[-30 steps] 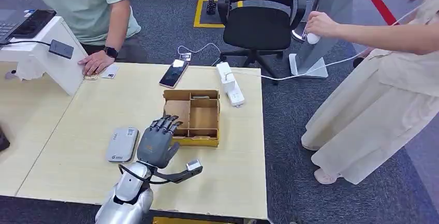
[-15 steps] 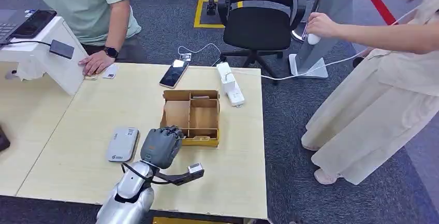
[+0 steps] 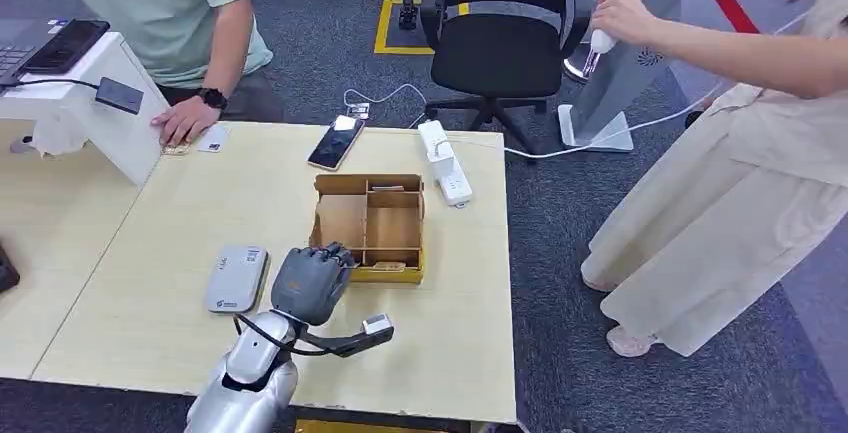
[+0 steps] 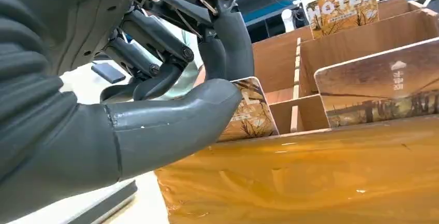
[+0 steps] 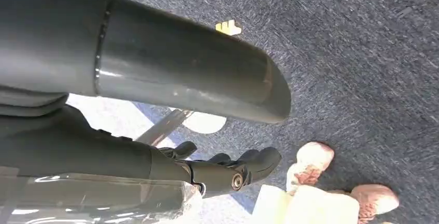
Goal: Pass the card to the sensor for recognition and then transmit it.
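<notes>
While left hand [image 4: 171, 100] pinches card [image 4: 251, 113] (thumb against fingers), box [image 3: 370, 225] beside.

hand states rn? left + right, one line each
Left hand: at the box, fingers and thumb pinching a card.
Right hand: hanging over the floor, fingers apart, holding nothing; open.

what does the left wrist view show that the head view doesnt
Left wrist view alone: the thumb and fingers pinching a printed card, and a card reading HOTEL standing further back.

Head view alone: the whole grey sensor beside the left hand, a phone, a power strip and two people.

Both: the left hand at the near corner of the wooden box.
</notes>
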Robot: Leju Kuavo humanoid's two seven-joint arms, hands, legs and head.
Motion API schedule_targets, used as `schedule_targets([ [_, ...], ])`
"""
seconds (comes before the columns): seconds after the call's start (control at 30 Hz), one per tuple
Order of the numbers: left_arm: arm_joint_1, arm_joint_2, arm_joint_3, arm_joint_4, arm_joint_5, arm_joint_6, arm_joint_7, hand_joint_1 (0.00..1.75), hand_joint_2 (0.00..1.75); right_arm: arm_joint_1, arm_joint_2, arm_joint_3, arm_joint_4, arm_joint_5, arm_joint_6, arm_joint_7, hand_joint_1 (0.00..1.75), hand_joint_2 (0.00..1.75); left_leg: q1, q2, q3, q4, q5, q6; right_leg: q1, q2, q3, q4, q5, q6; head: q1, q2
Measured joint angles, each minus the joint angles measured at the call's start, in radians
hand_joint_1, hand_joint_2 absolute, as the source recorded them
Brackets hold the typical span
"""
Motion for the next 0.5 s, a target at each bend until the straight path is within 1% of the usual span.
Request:
schedule_targets([
  [0.27,-0.006,0.013,0.000,-0.061,0.001,0.001,-0.003,1.75,1.75,0.000,0.000,0.012,0.000,0.000,0.002,0.020,0.00,0.00,0.000,0.000,0.000,0.000,0.000,0.000,0.000,0.000,0.000,0.000,0.000,0.000,0.000,0.000],
  [0.4,-0.011,0.020,0.000,-0.098,0.019,0.001,-0.012,1.75,1.75,0.000,0.000,0.021,0.000,0.000,0.004,0.028,0.00,0.00,0.000,0.000,0.000,0.000,0.000,0.000,0.000,0.000,0.000,0.000,0.000,0.000,0.000,0.000],
  [0.5,-0.013,0.021,0.000,-0.105,0.022,0.000,-0.015,1.75,1.75,0.000,0.000,0.021,0.000,0.000,0.005,0.028,0.00,0.00,0.000,0.000,0.000,0.000,0.000,0.000,0.000,0.000,0.000,0.000,0.000,0.000,0.000,0.000],
])
